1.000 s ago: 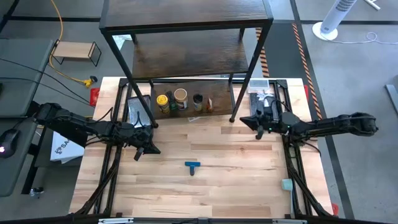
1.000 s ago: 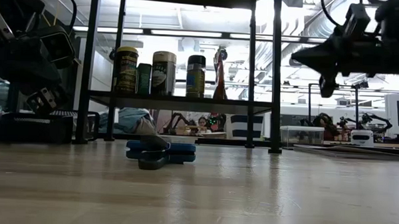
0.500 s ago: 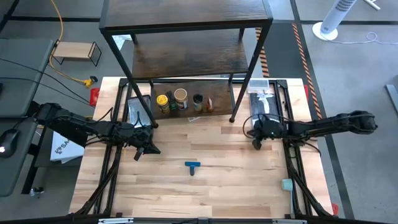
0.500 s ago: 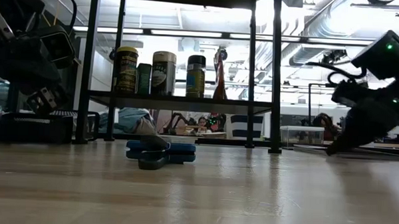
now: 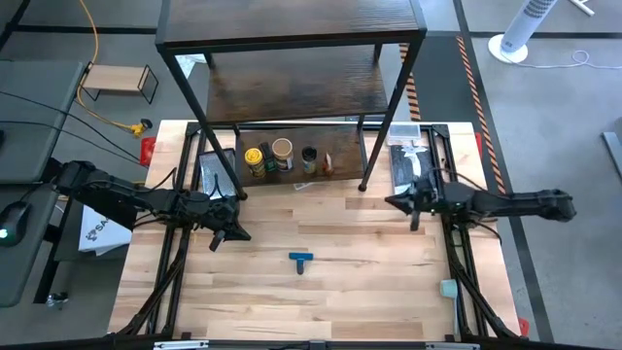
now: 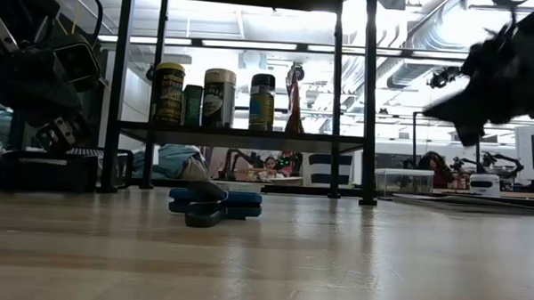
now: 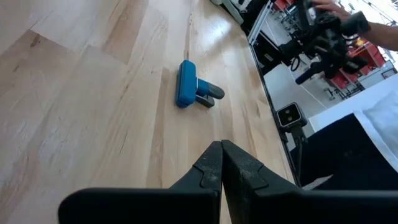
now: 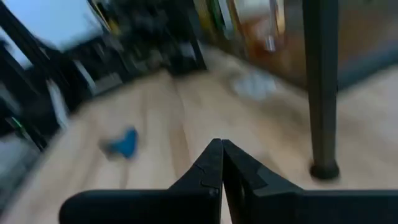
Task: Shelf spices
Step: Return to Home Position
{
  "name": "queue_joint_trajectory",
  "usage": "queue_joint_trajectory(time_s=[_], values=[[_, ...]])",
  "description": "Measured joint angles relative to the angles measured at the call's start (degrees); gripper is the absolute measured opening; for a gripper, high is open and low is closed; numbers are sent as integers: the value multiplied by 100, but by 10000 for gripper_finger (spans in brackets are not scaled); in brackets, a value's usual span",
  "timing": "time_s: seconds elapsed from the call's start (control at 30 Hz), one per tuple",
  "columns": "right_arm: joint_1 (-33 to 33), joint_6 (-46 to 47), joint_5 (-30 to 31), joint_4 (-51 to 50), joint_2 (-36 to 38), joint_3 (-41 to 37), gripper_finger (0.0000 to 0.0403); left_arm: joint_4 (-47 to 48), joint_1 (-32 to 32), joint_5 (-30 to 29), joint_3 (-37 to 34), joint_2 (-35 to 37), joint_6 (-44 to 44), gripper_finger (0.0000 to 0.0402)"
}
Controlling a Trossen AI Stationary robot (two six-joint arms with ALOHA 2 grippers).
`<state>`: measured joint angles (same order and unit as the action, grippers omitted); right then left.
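The spices stand in a row on the lowest board (image 5: 292,173) of the shelf (image 5: 292,29). They are a yellow-lidded jar (image 5: 254,156), a dark box (image 6: 192,105), a tan-lidded jar (image 5: 282,149), a black-lidded jar (image 5: 309,154) and a reddish-brown packet (image 5: 329,163). My left gripper (image 5: 243,233) hovers shut over the table's left part, in front of the shelf's left leg, holding nothing (image 7: 221,146). My right gripper (image 5: 391,202) is also shut and holds nothing, above the table by the shelf's right front leg (image 5: 365,185). It points toward the table's left (image 6: 429,111).
A blue T-shaped piece (image 5: 301,260) lies on the table's middle, between the two grippers. The shelf's legs (image 8: 323,93) stand on the far part of the table. A flat tray with white things (image 5: 408,156) lies at the far right. A small teal object (image 5: 448,288) sits near the right edge.
My right gripper tipped its fingers down toward the table. It then swung them back up to nearly level and drew back slightly toward the right edge. It stayed shut throughout. The spices, the blue piece and my left arm have kept still.
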<state>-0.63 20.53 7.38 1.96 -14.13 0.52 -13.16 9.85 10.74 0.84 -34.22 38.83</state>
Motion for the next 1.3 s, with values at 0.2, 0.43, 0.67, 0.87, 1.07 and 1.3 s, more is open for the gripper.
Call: queue_joint_trajectory(time_s=[0.2,0.43,0.67,0.87,1.07,1.3], values=[[-1,0,0,4,1200,0,0,9,-2,0,0,21,0,1],[-1,-2,2,137,1353,0,0,362,-2,-2,-2,1198,0,1],[-1,-2,0,17,1336,0,0,505,-4,-15,-4,2859,-2,1],[-1,-2,-1,19,1336,-2,0,110,17,-28,-6,3400,0,1],[-1,-2,0,30,1331,0,0,3,31,-50,-4,3403,-2,1],[-1,-2,0,19,1331,-1,0,190,35,-83,-4,3401,-2,1]])
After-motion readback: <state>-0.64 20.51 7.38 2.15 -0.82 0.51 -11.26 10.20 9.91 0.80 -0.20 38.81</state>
